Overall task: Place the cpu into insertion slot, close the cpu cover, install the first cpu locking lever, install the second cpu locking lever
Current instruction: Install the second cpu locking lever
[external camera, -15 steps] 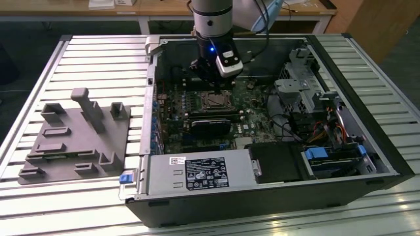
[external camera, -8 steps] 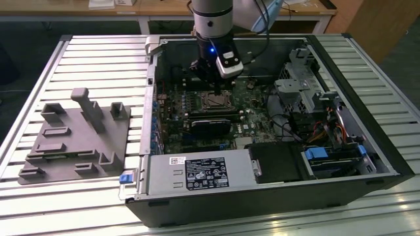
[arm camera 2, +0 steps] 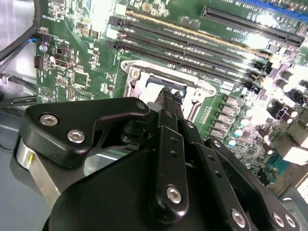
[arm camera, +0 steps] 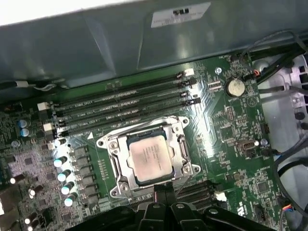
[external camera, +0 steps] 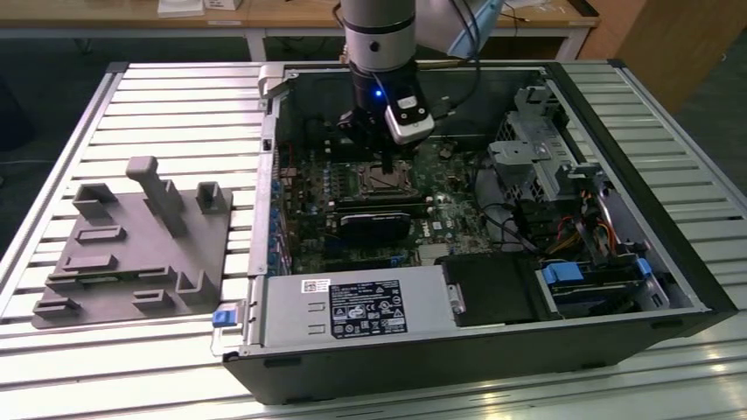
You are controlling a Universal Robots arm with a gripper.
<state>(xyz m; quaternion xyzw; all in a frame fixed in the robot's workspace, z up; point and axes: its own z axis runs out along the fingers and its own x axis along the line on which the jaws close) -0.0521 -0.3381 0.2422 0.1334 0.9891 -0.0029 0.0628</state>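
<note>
Your arm (external camera: 376, 35) hangs straight down into the open computer case (external camera: 653, 262), its wrist vertical and the gripper (external camera: 387, 164) just above the chip socket on the green circuit board (external camera: 457, 210). In the first wrist view the fingertips (arm camera: 163, 192) sit pressed together right at the edge of the socket (arm camera: 111, 159), touching or nearly touching its metal rim; in the second wrist view the same narrow tips (arm camera 2: 169, 98) come down over the socket's frame (arm camera 2: 132, 79). The fingers look closed with nothing between them.

The chip (arm camera: 149, 158) already lies flat in the socket, its silvery top facing up and its edges square with the frame around it. The metal cover plate (arm camera: 180, 144) lies down flat around the chip, its cut-out centre showing the chip's top. You cannot tell from these views how the locking levers stand.

There is faint print on the chip's top and white lettering on the board, too small to read. A white label (arm camera: 182, 14) on the case wall and a black-and-white label on the grey power supply box (external camera: 350, 306) carry print you cannot make out. The long black memory slots (arm camera: 125, 103) run side by side just beside the socket.
</note>
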